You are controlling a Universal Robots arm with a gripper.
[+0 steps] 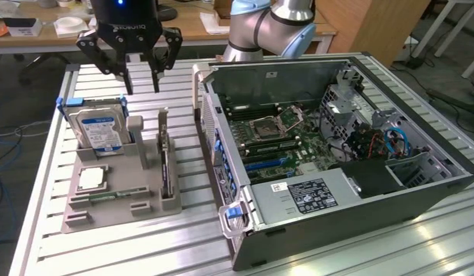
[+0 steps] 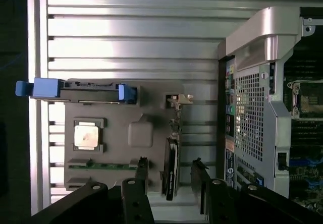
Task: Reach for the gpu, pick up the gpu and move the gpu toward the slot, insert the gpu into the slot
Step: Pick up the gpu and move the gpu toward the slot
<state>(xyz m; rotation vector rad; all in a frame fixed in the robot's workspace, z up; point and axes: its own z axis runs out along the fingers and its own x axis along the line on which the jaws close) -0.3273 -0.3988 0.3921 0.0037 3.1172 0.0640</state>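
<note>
Slatted aluminium table [image 1: 106,247], bearing all items below. Computer case [image 1: 337,224], dark tower laid on its side with the panel off and the motherboard exposed; a blue-edged slot [image 1: 262,164] lies across the board. The power supply label [image 1: 306,195] is black and white, print too small to read. Robot arm [image 1: 275,23], grey-and-blue joint behind the case, cut off by the frame edge. Grey parts holder [image 1: 122,213], beside the case on the exterior view's left. Gripper [image 1: 142,89], black, body lettering "ROBOTIQ" seen upright; fingers spread, pinching nothing, hanging above the holder's far end. In the wrist view the two fingers stand either side of the card, clear of it. Hard drive [image 1: 99,129], silver with blue label and blue side rails, upright in the holder; label text illegible. The gpu [image 1: 166,167], dark card standing on edge in the holder's channel nearest the case, seen edge-on, faces hidden, metal bracket end toward the gripper. Processor [image 1: 92,178], square, silver, flat in its recess. Memory stick [image 1: 106,198], green, flat along the holder's near side.
</note>
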